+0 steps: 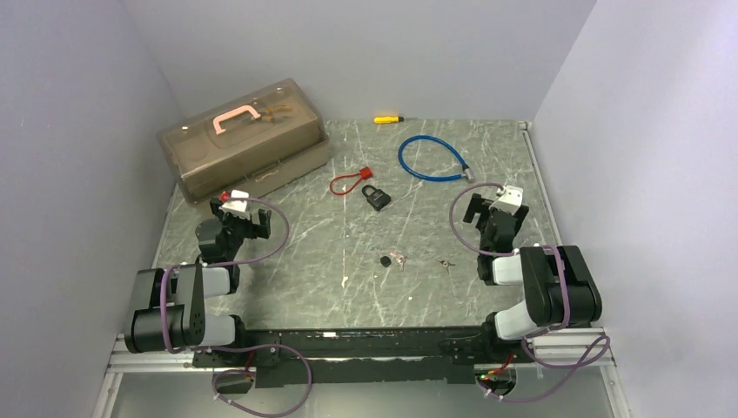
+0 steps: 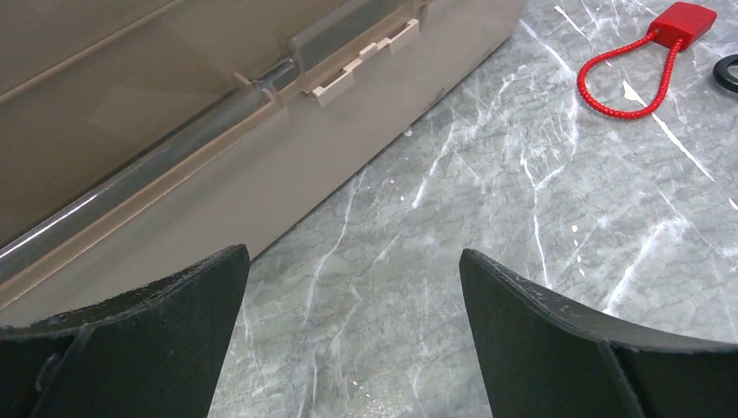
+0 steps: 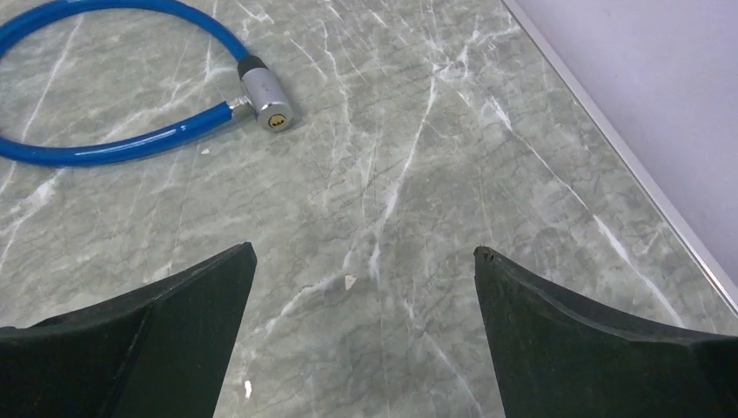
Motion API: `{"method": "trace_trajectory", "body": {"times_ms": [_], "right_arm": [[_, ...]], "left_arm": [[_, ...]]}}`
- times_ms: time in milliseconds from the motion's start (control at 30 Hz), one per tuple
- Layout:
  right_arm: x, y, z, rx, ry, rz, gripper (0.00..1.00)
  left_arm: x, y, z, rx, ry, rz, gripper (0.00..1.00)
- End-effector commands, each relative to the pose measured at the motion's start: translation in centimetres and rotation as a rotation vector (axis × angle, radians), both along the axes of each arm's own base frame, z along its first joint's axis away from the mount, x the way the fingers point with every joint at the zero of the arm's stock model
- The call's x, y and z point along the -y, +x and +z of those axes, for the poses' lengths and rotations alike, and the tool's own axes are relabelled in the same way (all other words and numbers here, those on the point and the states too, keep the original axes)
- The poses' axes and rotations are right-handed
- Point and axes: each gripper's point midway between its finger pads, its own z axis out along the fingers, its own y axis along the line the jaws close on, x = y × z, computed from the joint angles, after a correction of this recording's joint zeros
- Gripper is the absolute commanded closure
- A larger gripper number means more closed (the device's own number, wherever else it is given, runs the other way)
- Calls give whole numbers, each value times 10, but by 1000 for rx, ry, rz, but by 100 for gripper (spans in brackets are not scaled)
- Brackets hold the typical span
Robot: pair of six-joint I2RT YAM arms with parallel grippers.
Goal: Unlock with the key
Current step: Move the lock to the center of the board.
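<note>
the black padlock [image 1: 376, 198] is lying just above frame centre on the worktop [image 1: 348, 292], a small key [image 1: 397, 259] lying below it. left fingers [image 2: 130, 348] and right fingers [image 3: 130, 348] are standing spread, gripping nothing.

Left arm [image 1: 183, 300], lower left of the top view: black links, light grey joint housings; purple cable [image 1: 285, 228] looped alongside; left gripper [image 1: 237, 218] black, topped by a white block with a red tab. Right arm [image 1: 544, 287], lower right: same black and grey build, same purple cabling; right gripper [image 1: 492, 213] black with a white block. Fingers [image 2: 130, 348], wrist views: matte black, wedge-shaped, rough-edged. Base rail [image 1: 365, 344], bottom centre: black, on silver framing.
</note>
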Motion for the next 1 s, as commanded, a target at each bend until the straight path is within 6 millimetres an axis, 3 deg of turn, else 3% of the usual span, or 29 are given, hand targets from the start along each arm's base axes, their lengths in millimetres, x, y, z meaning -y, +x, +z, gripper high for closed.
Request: {"method": "trace_trajectory", "body": {"times_ms": [0,133,233,300,400,433,500,700,967], "right_arm": [[3,17,33,15,-23,-48,0],[2,40,56,-125,128,-156,0],[1,32,71,-101,395,-277,0],[-18,38,86,-36,546,-138,0],[-51,42,92,-45,655,110,0],[-58,44,91,-78,648,134,0],[-73,50,87,-149,582,150,0],[-156,74,94,-282,293,264,0],[-248,118,58,-401,147,392,0]], "left_arm": [[-1,8,21,75,14,2,2],[-2,10,20,66,16,3,2],[1,9,29,85,15,-24,2],[2,13,23,-55,-7,-40,2],[7,27,48,-245,-43,-85,2],[10,33,66,-269,-58,-108,2],[17,29,77,-337,-93,-142,2],[32,16,115,-377,-167,-201,2],[43,-9,147,-454,-171,-264,2]]}}
